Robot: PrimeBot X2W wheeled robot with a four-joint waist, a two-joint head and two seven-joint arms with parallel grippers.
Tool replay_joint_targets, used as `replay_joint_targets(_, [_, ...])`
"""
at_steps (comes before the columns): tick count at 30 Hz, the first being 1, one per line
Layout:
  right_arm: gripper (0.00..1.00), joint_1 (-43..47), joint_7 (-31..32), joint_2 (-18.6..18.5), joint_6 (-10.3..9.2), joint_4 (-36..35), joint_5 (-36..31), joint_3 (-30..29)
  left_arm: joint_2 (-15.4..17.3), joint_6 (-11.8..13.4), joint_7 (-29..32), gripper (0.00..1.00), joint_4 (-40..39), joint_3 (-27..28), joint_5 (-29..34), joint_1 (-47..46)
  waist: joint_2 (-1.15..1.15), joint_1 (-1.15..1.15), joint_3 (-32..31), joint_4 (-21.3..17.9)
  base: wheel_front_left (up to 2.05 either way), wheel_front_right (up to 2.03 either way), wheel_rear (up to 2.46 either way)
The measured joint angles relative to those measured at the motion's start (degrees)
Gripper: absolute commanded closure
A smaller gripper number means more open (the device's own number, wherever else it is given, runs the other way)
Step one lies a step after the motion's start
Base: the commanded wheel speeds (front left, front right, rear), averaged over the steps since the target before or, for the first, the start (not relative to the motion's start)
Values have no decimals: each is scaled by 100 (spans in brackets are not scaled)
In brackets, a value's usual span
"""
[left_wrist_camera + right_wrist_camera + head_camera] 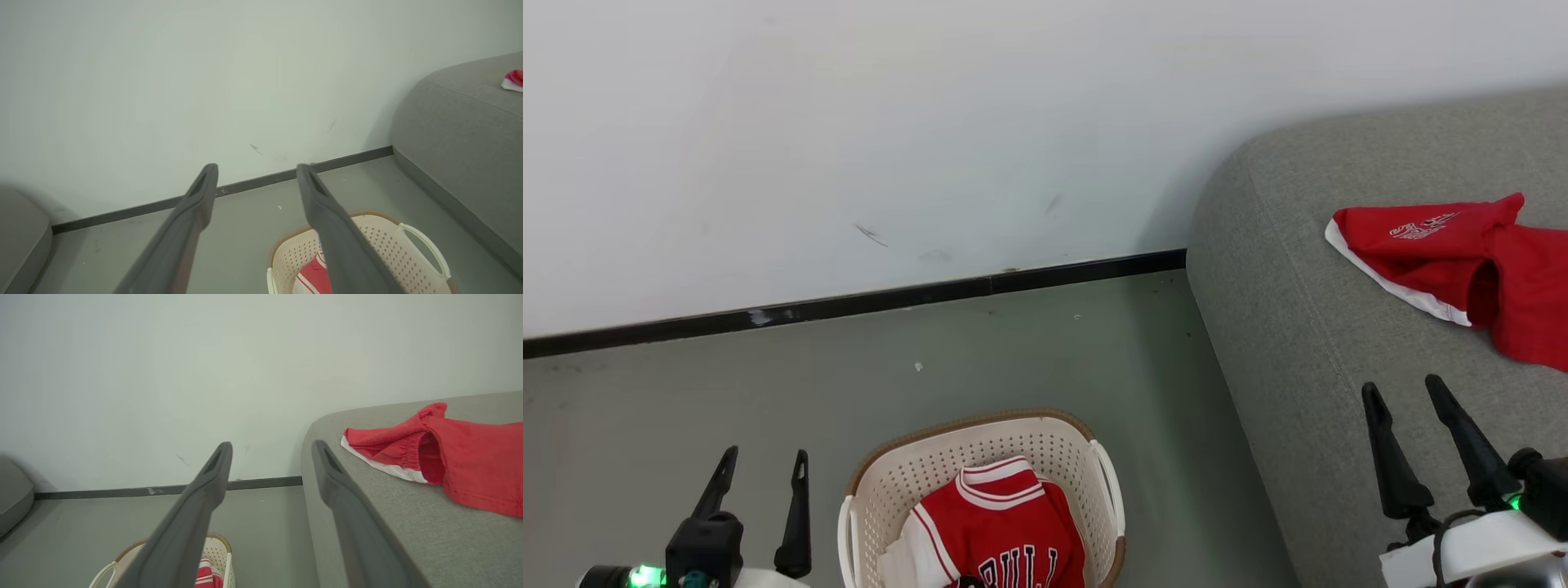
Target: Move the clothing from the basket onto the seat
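The grey-green floor [727,392] fills the lower left of the frame. The cream laundry basket [1029,445] sits right on it at bottom centre with a red jersey [1001,523] inside, close beside the grey sofa [1298,351] on the right. Red shorts [1445,245] lie crumpled on the sofa cushion, upper right.

Bare floor [1176,457] lies between basket [907,482] and sofa [1298,327].
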Motion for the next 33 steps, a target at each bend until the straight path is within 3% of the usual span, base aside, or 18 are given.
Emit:
replay_joint_targets(11, [0,-266,2,-137,0,-188,82,189,59,-309,457,0,148,-600,331,-745,0,0,447,-25,0,0,0])
replay_joint_targets(22, [0,-277,46,-220,0,-411,177,-104,-169,-660,925,0,1023,-1277,697,-1438,0,0,1062,-119,0,0,0])
replay_joint_targets(33, [0,-434,-31,-188,0,-645,315,-305,-122,-1013,1152,0,1836,-1867,1384,-2298,0,0,1828,-274,0,0,0])
